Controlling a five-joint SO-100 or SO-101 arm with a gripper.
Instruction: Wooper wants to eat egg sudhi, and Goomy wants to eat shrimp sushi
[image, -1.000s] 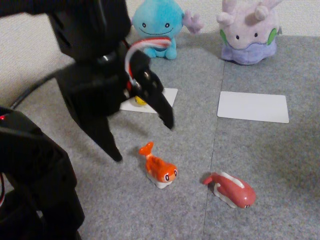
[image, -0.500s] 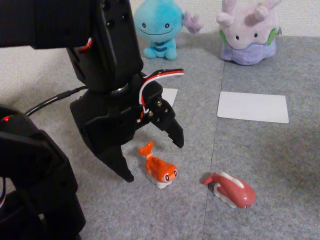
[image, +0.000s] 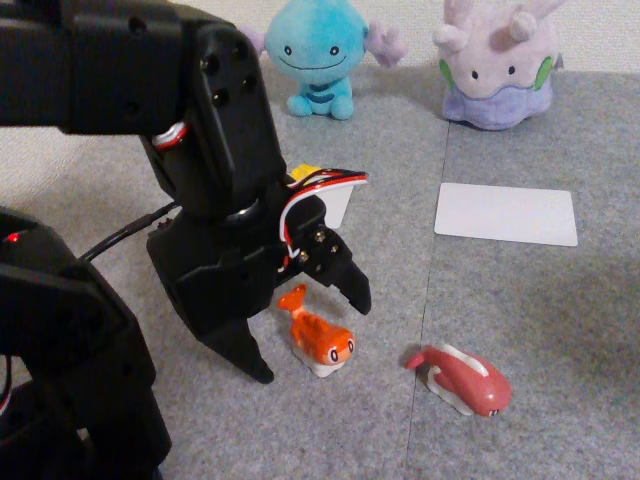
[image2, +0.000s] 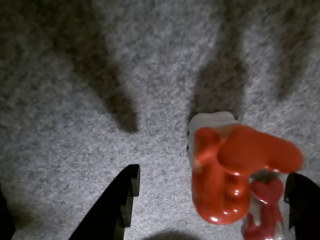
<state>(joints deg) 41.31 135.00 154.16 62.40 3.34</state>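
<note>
Hanging low over the grey carpeted counter (image: 520, 320), the black end effector (image: 315, 335) has its two fingers spread apart, one tip at about 7 o'clock and the other at about 1 o'clock from the shrimp sushi (image: 318, 335) in the fixed view. That orange toy lies on the carpet in the gap between the fingers; whether either finger touches it cannot be told from this angle. In the wrist view the shrimp sushi (image2: 235, 172) sits toward 4 o'clock of the picture, close to the finger at the right edge and well apart from the other finger (image2: 117, 207) at 7 o'clock, with the end effector (image2: 212, 205) open around it.

A longer pinkish-red toy (image: 462, 378) lies near the shrimp sushi, at roughly 4 o'clock from it in the fixed view. At 12 o'clock from the end effector a sliver of the yellow egg sudhi (image: 305, 172) peeks out beside the arm, on a white card (image: 338, 203) that the arm mostly hides. A second white card (image: 505, 213) lies bare at 2 o'clock. Wooper (image: 318, 50) sits at the far edge at about 12 o'clock, behind the first card, and Goomy (image: 497, 62) sits at about 1 o'clock, behind the second.
</note>
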